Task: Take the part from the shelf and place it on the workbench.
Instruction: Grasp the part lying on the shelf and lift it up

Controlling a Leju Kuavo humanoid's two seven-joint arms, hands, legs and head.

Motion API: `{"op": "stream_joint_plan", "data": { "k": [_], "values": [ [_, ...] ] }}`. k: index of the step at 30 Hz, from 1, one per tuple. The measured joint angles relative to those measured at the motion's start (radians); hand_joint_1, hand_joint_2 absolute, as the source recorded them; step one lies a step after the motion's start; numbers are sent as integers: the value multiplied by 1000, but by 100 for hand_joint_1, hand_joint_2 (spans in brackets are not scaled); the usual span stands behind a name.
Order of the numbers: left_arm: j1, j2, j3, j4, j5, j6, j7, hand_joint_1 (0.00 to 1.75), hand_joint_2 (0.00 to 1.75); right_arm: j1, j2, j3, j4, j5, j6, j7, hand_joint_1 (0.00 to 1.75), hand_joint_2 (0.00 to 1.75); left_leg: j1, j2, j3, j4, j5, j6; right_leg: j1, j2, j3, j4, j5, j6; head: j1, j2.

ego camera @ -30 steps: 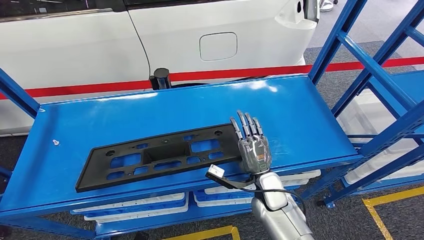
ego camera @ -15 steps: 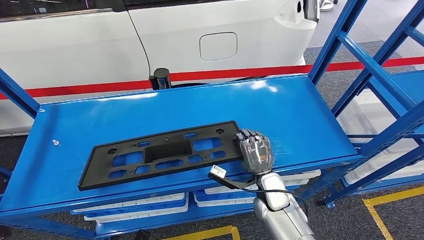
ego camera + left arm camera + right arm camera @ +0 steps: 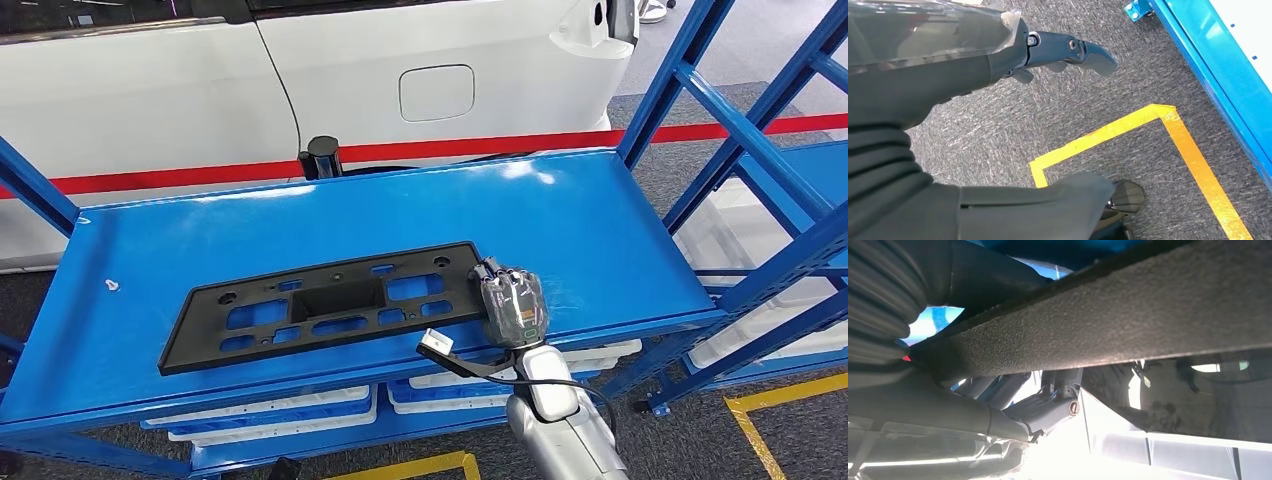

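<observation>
The right robot hand point(image 3: 511, 305) is seen curled over the right end of the black part point(image 3: 325, 305), its fingers point(image 3: 497, 274) folded down on the part's edge; in the right wrist view the part's rough dark edge point(image 3: 1128, 325) passes close across the hand, with fingers point(image 3: 1048, 410) tucked beneath it, so the part is gripped. The part lies flat on the blue shelf point(image 3: 600, 230), stretching away to the left of the right robot hand. Just below that hand a small white wrist camera on a black bracket is seen. Beyond the hand, past the shelf, a red stripe point(image 3: 450, 150) and a white car point(image 3: 420, 70) are seen, and blue shelf posts point(image 3: 690, 90) rise to its right. The left robot hand point(image 3: 1068, 50) hangs over grey carpet point(image 3: 998, 125) marked with yellow tape point(image 3: 1108, 132), fingers apart and nothing held.
</observation>
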Motion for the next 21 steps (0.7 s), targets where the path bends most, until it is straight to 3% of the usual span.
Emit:
{"op": "stream_joint_plan", "data": {
  "k": [21],
  "values": [
    [-1, 0, -23, -9, -14, 35, 33, 0, 175, 54, -7, -5, -100, 41, 0, 49, 175, 175, 0, 0, 0, 0, 0, 0, 0, 0, 0, 0, 0, 0, 0, 0]
  ]
}}
